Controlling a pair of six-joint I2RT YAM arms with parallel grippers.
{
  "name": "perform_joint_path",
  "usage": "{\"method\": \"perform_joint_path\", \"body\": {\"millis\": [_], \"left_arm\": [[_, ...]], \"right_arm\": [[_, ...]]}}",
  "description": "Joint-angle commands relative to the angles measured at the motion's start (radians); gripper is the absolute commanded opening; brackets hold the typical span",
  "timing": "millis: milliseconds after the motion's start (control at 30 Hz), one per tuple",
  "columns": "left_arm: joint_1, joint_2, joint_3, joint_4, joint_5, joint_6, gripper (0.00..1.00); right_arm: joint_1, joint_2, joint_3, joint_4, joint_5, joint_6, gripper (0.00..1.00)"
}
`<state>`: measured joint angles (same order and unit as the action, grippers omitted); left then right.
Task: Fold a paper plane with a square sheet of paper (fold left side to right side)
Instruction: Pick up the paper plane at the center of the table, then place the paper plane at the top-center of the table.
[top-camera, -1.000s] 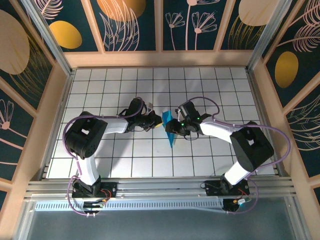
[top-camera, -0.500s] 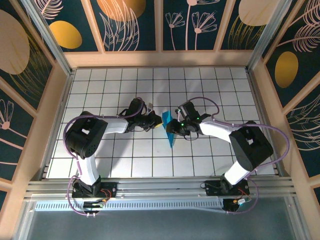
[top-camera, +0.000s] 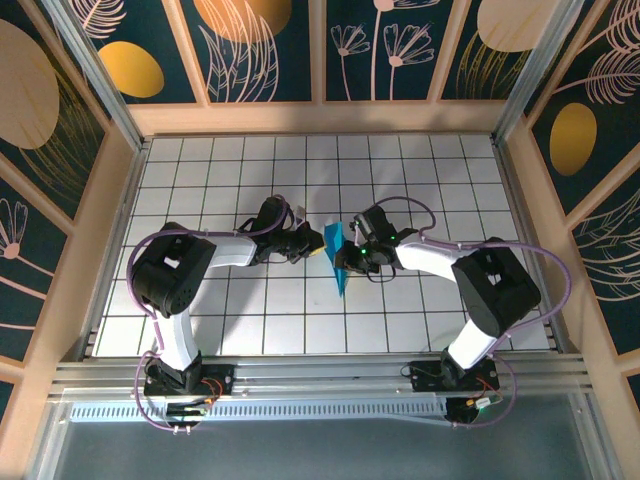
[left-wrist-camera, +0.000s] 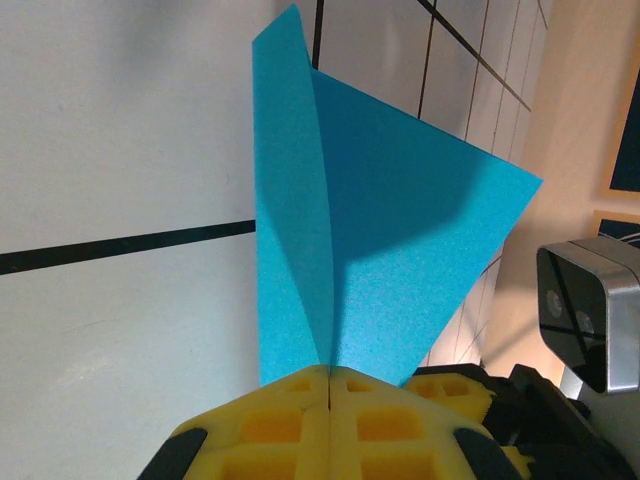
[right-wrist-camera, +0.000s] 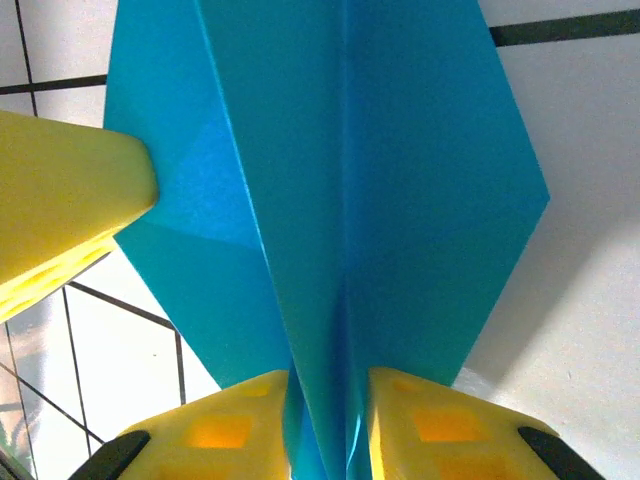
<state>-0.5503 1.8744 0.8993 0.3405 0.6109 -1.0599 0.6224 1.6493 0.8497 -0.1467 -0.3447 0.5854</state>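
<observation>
Plane (top-camera: 340, 262) sat mid table (top-camera: 420, 170), right gripper (right-wrist-camera: 330, 392) had narrowed around its keel since a second before, grip unclear, left gripper (left-wrist-camera: 328, 378) clenched on its left edge, wrist views showed creases blurred from above

Robotics lab test cell: white grid-lined tabletop (top-camera: 250, 320) boxed in by a pale wooden frame (top-camera: 320, 117) with dark teal, gold-and-leaf-patterned wall panels (top-camera: 240, 50); silver aluminium rail (top-camera: 320, 376) carrying white-and-black left robot arm (top-camera: 178, 320) and right robot arm (top-camera: 478, 335).
</observation>
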Motion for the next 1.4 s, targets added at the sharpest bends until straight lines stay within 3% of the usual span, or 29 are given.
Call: {"method": "perform_joint_path", "body": {"millis": [0, 500, 967, 1200, 1300, 1367], "left_arm": [[-0.004, 0.020, -0.014, 0.020, -0.004, -0.002, 0.00], [-0.010, 0.029, -0.019, 0.025, -0.005, -0.005, 0.00], [-0.013, 0.022, -0.024, 0.008, -0.026, 0.005, 0.00], [-0.012, -0.022, -0.028, -0.015, -0.060, 0.028, 0.19], [-0.010, -0.089, -0.021, -0.071, -0.114, 0.066, 0.32], [-0.005, -0.147, -0.017, -0.131, -0.164, 0.093, 0.40]], "right_arm": [[0.011, 0.018, 0.017, -0.011, 0.027, 0.010, 0.24], [0.045, 0.071, 0.065, -0.030, 0.042, 0.035, 0.19], [0.074, 0.119, 0.132, -0.165, 0.131, 0.039, 0.14], [0.089, 0.140, 0.160, -0.173, 0.129, 0.048, 0.08], [0.089, 0.138, 0.208, -0.212, 0.148, 0.051, 0.00], [0.088, 0.143, 0.262, -0.269, 0.176, 0.053, 0.00]]}}
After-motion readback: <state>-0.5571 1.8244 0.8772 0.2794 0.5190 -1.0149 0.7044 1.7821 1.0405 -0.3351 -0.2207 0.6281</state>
